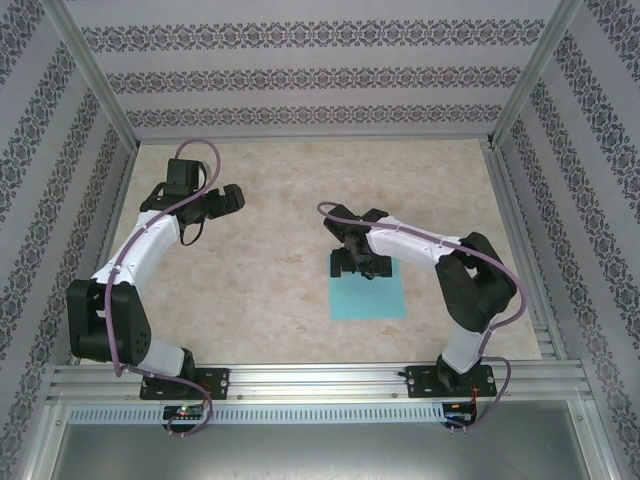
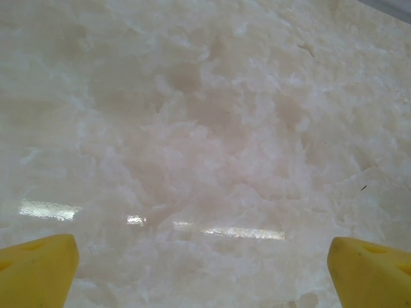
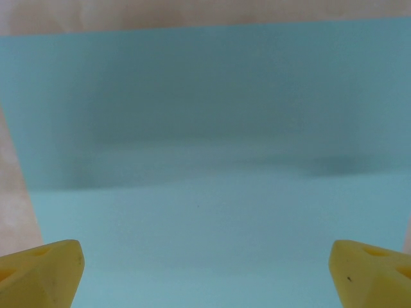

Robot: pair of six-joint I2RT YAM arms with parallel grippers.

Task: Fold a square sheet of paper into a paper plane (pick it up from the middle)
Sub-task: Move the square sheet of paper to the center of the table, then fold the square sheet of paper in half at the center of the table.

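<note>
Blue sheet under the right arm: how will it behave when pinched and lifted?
Probably floppy: the square sheet of paper looks thin and lies flat, so it should droop. Likely slides on the glossy table if pushed.

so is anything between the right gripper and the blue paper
Nothing visible. The right gripper hangs open over the far part of the square sheet of paper, which lies on the table; its wrist view shows bare paper between the yellow fingers.
</note>
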